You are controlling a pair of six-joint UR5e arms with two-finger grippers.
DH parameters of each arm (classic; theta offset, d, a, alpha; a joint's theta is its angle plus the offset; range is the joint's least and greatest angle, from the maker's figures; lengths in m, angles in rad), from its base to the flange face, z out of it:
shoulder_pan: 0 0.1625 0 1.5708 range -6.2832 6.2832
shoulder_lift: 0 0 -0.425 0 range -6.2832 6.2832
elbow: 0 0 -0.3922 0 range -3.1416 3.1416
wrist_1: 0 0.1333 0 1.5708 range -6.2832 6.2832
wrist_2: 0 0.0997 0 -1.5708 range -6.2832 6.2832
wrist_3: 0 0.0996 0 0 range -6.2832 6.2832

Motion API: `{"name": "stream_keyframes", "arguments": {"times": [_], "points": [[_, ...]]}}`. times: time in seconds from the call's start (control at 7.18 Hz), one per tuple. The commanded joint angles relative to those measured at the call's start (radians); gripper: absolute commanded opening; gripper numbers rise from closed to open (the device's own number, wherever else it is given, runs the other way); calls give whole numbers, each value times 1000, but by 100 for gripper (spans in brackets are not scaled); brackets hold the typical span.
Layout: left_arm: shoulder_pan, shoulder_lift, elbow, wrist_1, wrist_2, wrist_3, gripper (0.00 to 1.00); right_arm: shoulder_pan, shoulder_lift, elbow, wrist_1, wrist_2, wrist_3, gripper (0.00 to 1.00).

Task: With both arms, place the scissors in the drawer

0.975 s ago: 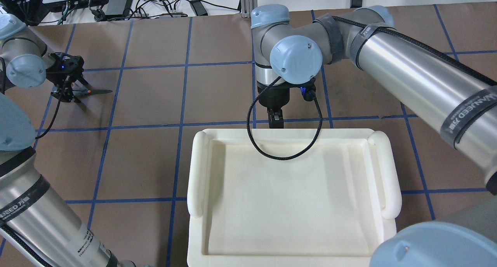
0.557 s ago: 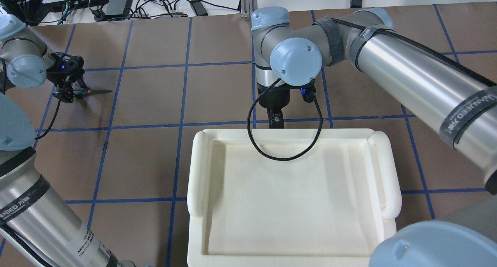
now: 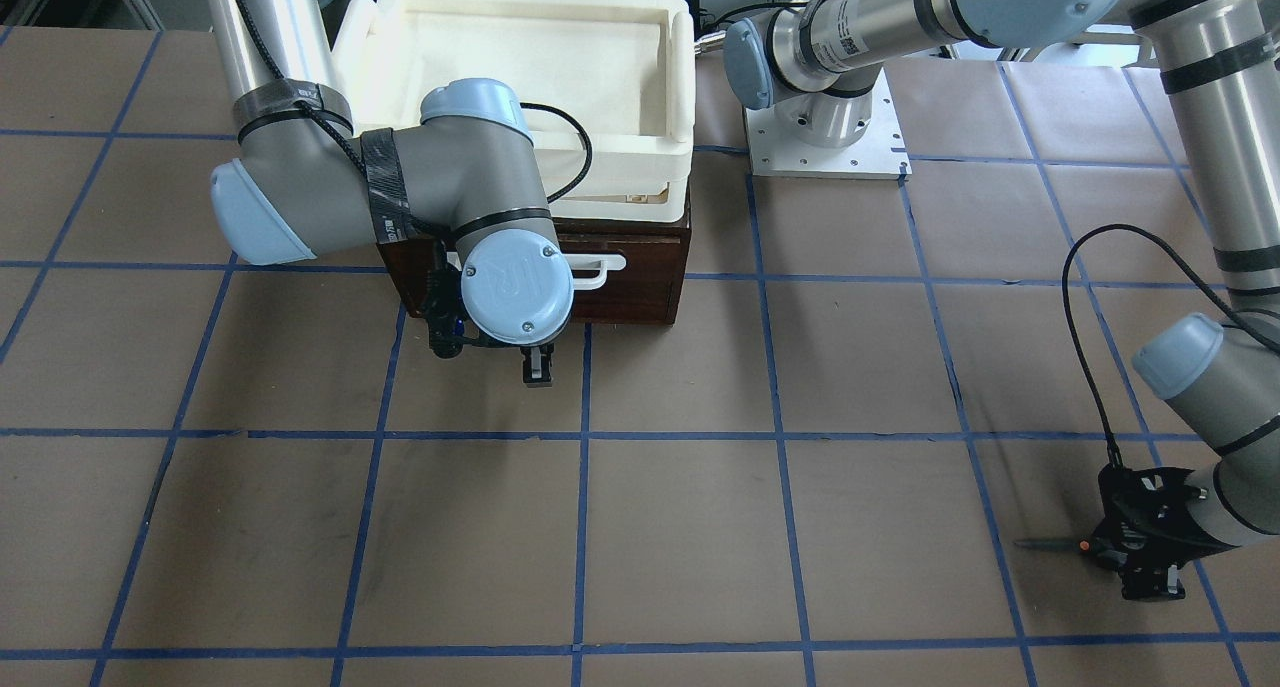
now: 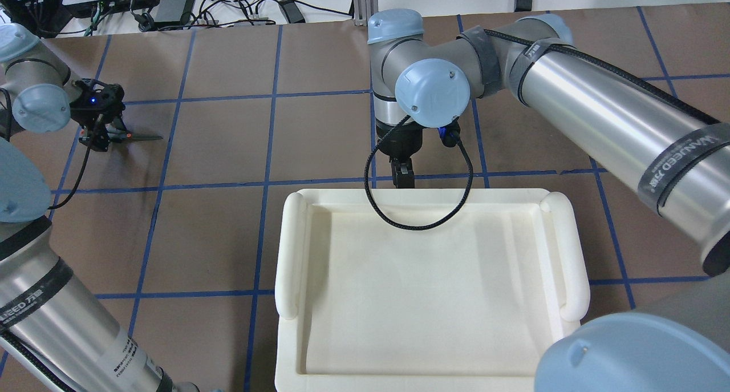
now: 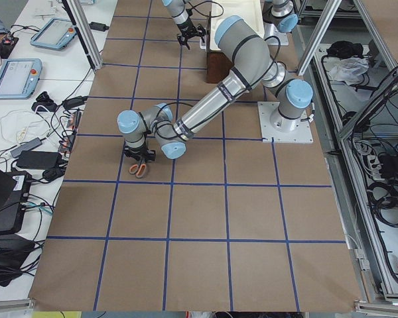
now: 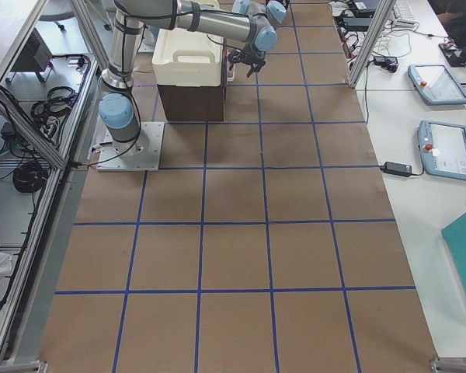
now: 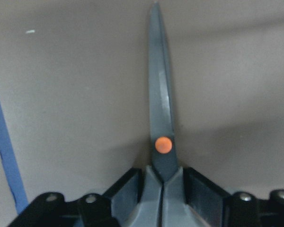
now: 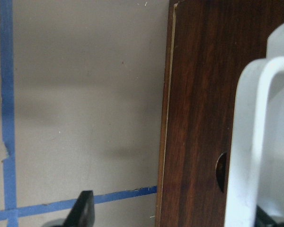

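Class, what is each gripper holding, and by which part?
Left gripper holds the scissors by the handle neck just behind the pivot; right gripper holds nothing.

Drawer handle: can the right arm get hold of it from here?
Probably yes: the right gripper hangs open just in front of the drawer, its white handle close by, nothing between.

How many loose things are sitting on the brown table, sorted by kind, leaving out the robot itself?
scissors: 1
wooden drawer: 1
white foam tray: 1
Total: 3
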Motion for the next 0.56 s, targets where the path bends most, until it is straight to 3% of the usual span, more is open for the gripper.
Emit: {"name": "stream_keyframes", "arguments": {"times": [0.0,0.42], "points": [[0,16,0,1,-2,-1,17,-2,-4,-5,-47,-10,-60,100],[-14,75,0,-14,-6,-1,13,-5,3,-24,-90,-16,-114,100]]}}
